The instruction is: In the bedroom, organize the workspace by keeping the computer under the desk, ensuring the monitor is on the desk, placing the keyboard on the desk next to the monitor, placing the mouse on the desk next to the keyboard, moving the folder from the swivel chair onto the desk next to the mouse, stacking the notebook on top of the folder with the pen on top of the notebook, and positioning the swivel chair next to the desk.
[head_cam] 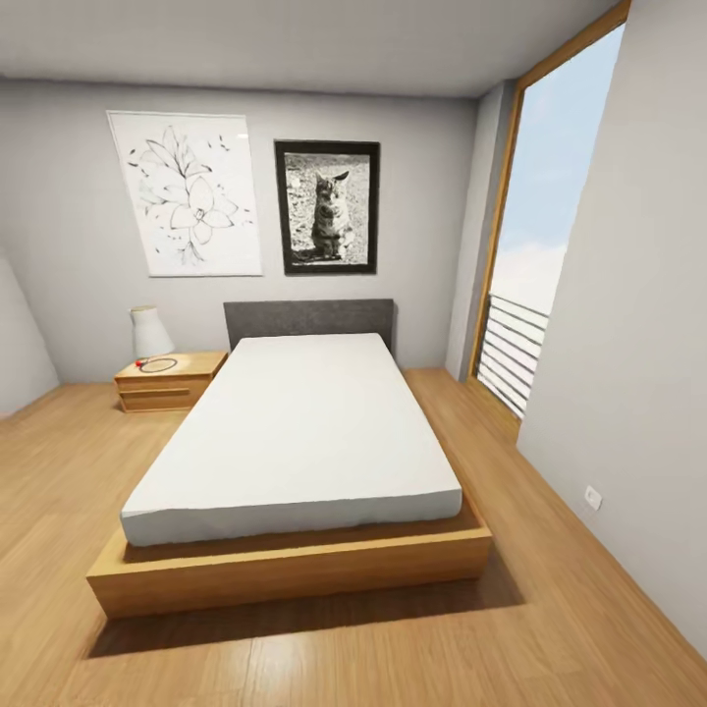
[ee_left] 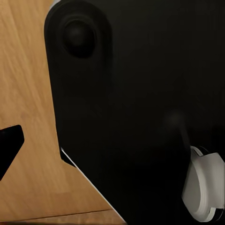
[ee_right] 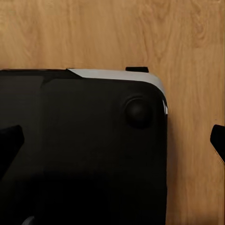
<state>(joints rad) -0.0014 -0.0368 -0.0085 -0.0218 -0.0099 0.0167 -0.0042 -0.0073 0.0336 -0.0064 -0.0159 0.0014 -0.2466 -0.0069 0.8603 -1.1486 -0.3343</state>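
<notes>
- 1 of the task's things is on view: the bedroom, identified by its light wood plank floor (head_cam: 324,658), grey walls and pale ceiling. No desk, monitor, keyboard, mouse, folder, notebook, pen or swivel chair appears in these pictures, so their positions cannot be told.
- 1 bed (head_cam: 295,432) stands at the middle of the head view: a plain white mattress on a low light-wood platform, with a dark grey padded headboard (head_cam: 308,320) against the far wall.
- 1 light-wood nightstand (head_cam: 167,381) sits just beside the bed at the head-view left. It carries a white lamp (head_cam: 150,332) and a small red-and-dark item too small to identify.
- 2 pictures hang on the far wall above the headboard: a white flower drawing (head_cam: 187,192) at left and a black-framed cat photograph (head_cam: 328,206) at right, close together but apart.
- 1 tall window (head_cam: 535,226) with a wood frame and horizontal railing bars occupies the right side of the room; sky shows through it. A white wall socket (head_cam: 592,497) sits low on the near right wall.
- Left wrist view: a large glossy black robot body panel (ee_left: 140,117) with a round boss, a white rounded part at its edge, and plank flooring beyond. 1 dark finger tip (ee_left: 9,147) enters at the frame edge; whether the left claw is apart or together cannot be told.
- Right wrist view: a black panel with a white rim (ee_right: 84,150) over plank flooring. 2 dark finger tips (ee_right: 218,140) show at opposite frame edges, well apart: the right claw stands spread, holding nothing.
</notes>
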